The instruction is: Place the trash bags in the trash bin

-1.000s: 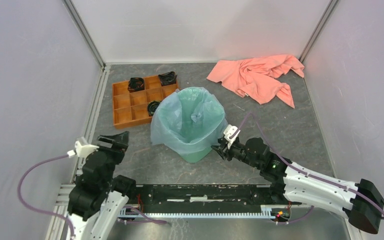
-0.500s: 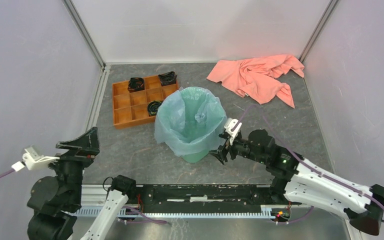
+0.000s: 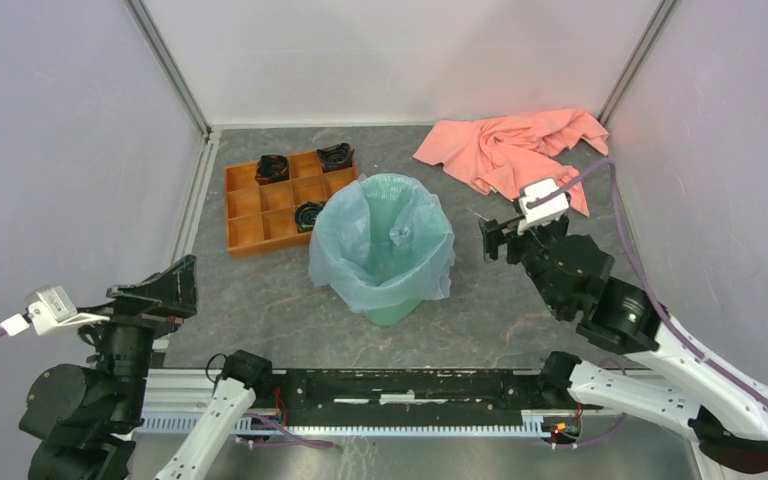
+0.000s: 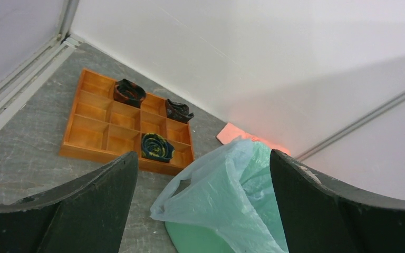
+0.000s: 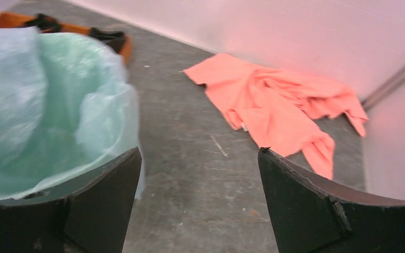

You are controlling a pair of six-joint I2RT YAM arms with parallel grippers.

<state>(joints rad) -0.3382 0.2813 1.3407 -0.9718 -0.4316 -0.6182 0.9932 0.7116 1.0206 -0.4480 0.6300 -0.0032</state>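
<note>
Trash bag (image 3: 380, 235) sitting in the trash bin (image 3: 392, 312)

Top view: thin blue trash bag spread open inside the green trash bin, edge hanging down over the rim. Orange tray (image 3: 250, 215) at 10 o'clock of the bin, pink cloth (image 3: 510, 150) at 2 o'clock. Right gripper (image 3: 500, 238) at 3 o'clock, near the bin, not touching. Left gripper (image 3: 155, 290) far off at 9 o'clock.

Left wrist view: fingers wide apart, holding nothing; bag and bin low down at 6 o'clock.

Right wrist view: fingers wide apart, holding nothing; bag at 9 o'clock, cloth at 2 o'clock.
</note>
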